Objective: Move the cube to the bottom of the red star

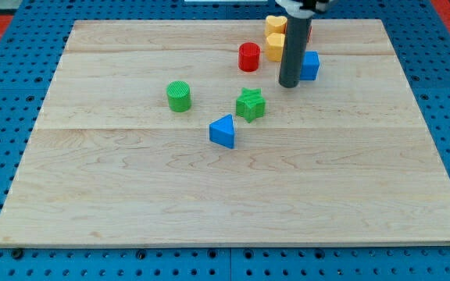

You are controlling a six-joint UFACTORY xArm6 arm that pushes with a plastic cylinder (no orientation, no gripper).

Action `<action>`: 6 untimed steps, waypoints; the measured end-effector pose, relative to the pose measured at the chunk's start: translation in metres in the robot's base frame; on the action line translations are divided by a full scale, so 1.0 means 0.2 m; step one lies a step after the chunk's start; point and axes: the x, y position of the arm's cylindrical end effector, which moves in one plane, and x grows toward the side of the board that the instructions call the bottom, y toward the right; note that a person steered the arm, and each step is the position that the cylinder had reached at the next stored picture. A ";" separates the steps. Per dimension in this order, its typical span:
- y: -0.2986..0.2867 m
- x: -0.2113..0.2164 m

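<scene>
The blue cube (310, 66) sits near the view's top, right of centre. My tip (290, 84) rests on the board right against the cube's lower left side. A sliver of a red block (309, 33), perhaps the red star, shows just above the cube at the rod's right edge; the rod hides most of it, so I cannot make out its shape.
A red cylinder (248, 57) stands left of the rod. Two yellow blocks (274, 23) (275, 47) sit above it by the rod. A green star (250, 104), a blue triangular block (223, 131) and a green cylinder (179, 96) lie lower left on the wooden board (233, 203).
</scene>
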 end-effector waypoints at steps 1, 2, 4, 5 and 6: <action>0.45 -0.05; 0.31 -0.24; 0.11 -0.12; 0.12 -0.34; 0.07 -0.07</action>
